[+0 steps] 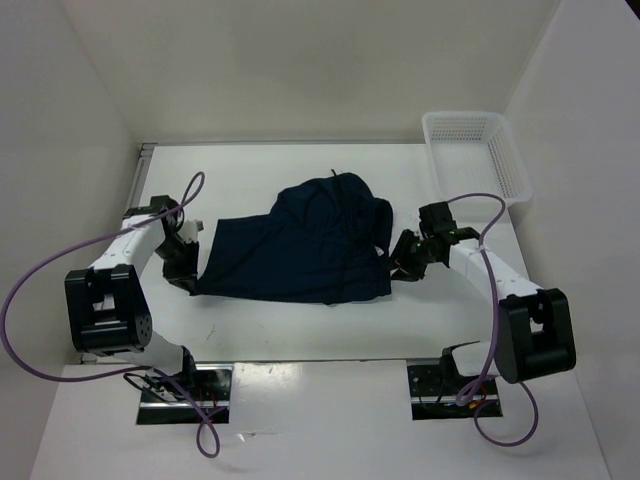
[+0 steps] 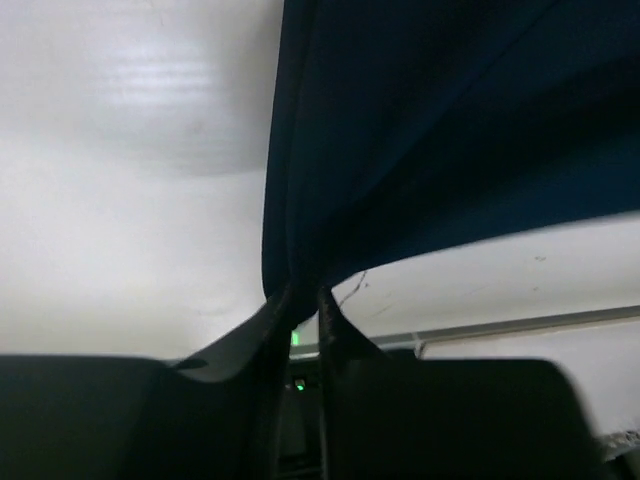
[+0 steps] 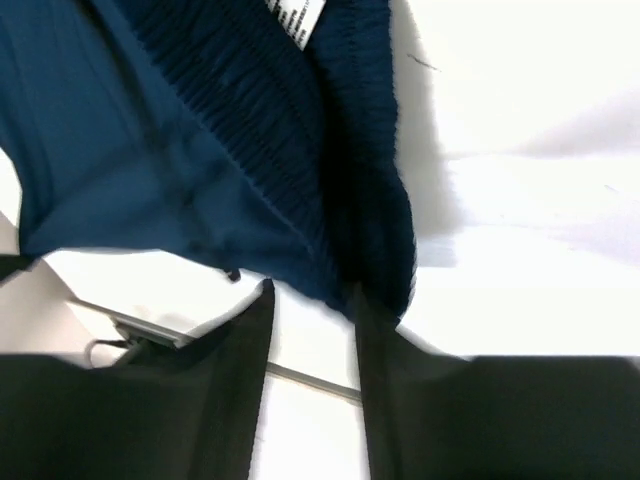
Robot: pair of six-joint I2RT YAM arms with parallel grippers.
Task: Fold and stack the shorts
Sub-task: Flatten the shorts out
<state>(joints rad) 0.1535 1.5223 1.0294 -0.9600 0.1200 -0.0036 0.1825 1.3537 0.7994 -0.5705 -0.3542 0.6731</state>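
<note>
While lying in the middle of the white bench (image 1: 300, 325), dark blue shorts (image 1: 300, 250), far part folded over. Left hand (image 1: 190, 278) at near left corner, almost pressed together; cannot tell if pinching. Right hand (image 1: 397, 265) spread a little at right edge.

Top view: even, diffuse overhead light. The white bench (image 1: 230, 170) reads bright without glare, and a soft, narrow shadow edges the shorts (image 1: 300, 250), whose navy folds lose detail. Left wrist view: dim and soft throughout, with a pale glare patch at upper left; the left fingers (image 2: 255, 335) are black and blurred. Right wrist view: the bench is nearly blown out, the waistband ribbing is fairly sharp, and the right fingers (image 3: 245, 370) are defocused silhouettes.
</note>
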